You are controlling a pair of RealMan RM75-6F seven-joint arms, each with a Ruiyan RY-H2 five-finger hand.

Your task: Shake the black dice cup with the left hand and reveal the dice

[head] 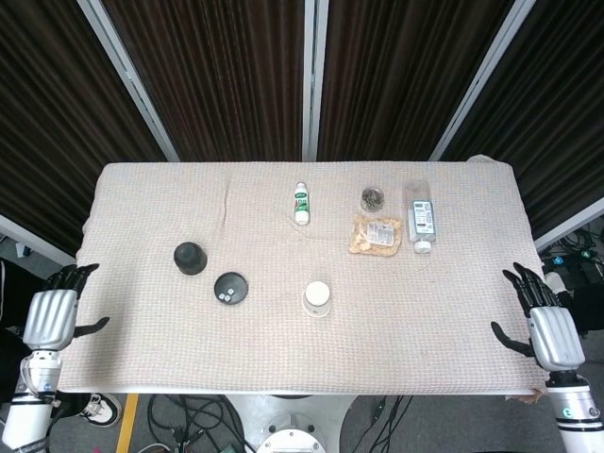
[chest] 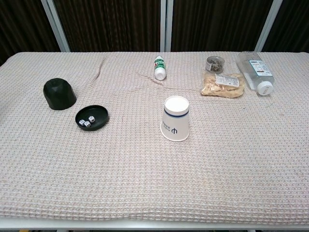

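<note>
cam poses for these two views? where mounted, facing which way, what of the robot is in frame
Head view: high above the near table edge, looking steeply down; left hand and right hand show, both off the table.
Chest view: low at the near edge, looking across toward the curtains; no robot parts show.
Shared: black dice cup, dice tray, paper cup.

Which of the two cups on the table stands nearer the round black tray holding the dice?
The black dice cup, mouth down just beside the tray; the white paper cup stands farther off.
</note>
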